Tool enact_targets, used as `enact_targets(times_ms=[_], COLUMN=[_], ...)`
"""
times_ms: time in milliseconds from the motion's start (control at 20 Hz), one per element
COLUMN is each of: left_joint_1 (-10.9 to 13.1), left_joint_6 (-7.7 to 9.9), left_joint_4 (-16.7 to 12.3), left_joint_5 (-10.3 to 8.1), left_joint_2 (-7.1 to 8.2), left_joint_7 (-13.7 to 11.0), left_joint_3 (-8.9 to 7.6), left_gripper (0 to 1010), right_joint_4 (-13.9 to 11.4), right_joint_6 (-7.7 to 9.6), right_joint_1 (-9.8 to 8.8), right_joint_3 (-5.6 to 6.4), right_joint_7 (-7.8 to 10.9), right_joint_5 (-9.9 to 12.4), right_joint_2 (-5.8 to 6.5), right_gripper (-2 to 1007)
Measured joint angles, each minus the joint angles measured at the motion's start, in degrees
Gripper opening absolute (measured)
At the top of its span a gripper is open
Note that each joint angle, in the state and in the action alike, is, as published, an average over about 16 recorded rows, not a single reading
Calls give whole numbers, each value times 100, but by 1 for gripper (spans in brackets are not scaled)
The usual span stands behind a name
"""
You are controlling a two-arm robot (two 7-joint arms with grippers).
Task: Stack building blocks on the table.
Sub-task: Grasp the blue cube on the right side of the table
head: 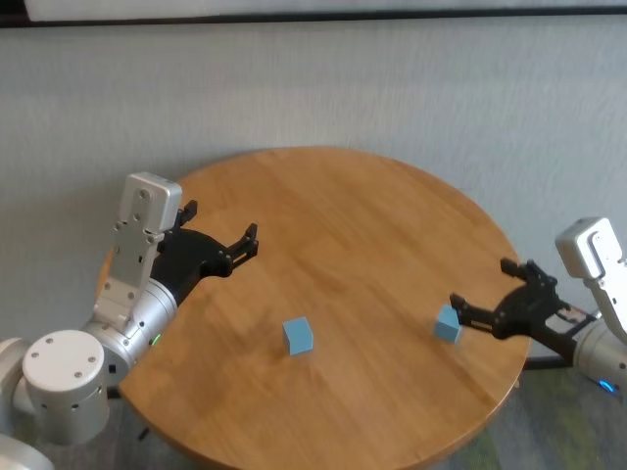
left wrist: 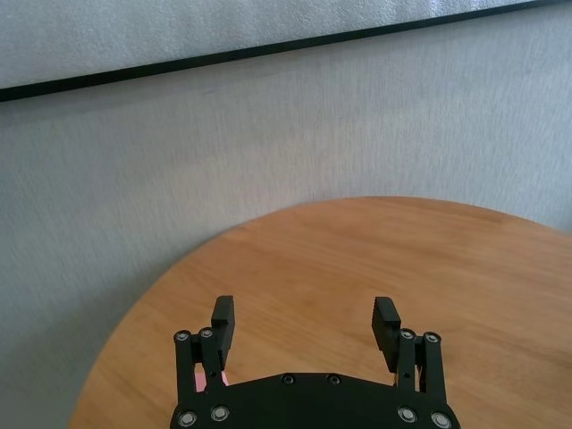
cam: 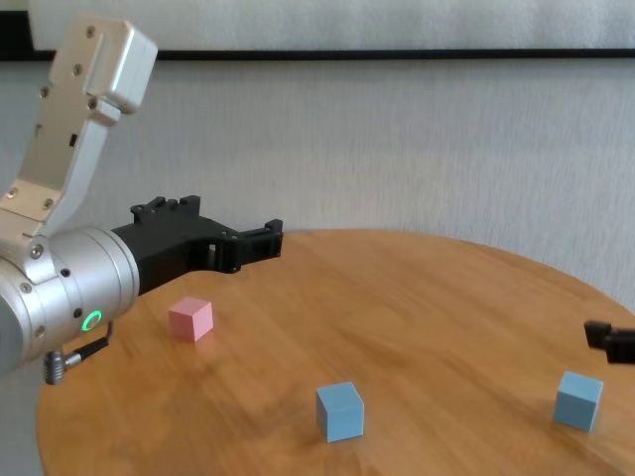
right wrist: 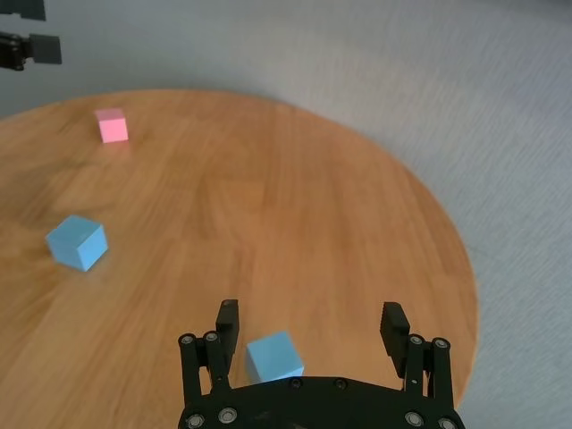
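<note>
A bare test room: round wooden table [head: 392,245] on grey carpet [head: 411,88]

No words, labels, brand marks or numbers can be read anywhere in these views.

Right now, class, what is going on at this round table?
A two-armed robot is working with three blocks on the table; none is stacked yet. The right end effector is open, low over the table, with one blue block below its fingers but not gripped. The other blue block sits near the middle, and the pink block sits apart on the left. The left end effector hovers open above the table, holding nothing.
</note>
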Motion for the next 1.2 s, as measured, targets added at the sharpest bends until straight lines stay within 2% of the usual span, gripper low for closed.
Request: enact_targets(times_ms=[150,250,400,500,800,1200], left_joint_1=[-4,-6,-8,-10,-12,-15], left_joint_6=[6,8,12,14,17,21], left_joint_4=[2,3,5,6,9,11], left_joint_5=[-8,-12,-17,-19,-24,-28], left_joint_2=[4,5,7,9,11,13], left_joint_7=[-10,-15,-21,-24,-31,-36], left_joint_3=[7,10,14,16,20,24], left_gripper=[1001,1001,1001,1001,1001,1002], right_joint_4=[-64,-34,89,211,623,1129], right_joint_6=[283,406,500,503,446,456], right_joint_1=[-10,25,126,222,540,878], right_joint_3=[-5,-31,-102,-164,-333,-441], right_joint_7=[319,498,741,872,1190,1464], right_joint_5=[127,146,94,11,-247,-423], right_joint_2=[119,165,197,187,59,-245], right_gripper=[1001,1001,1000,1000,1001,1000])
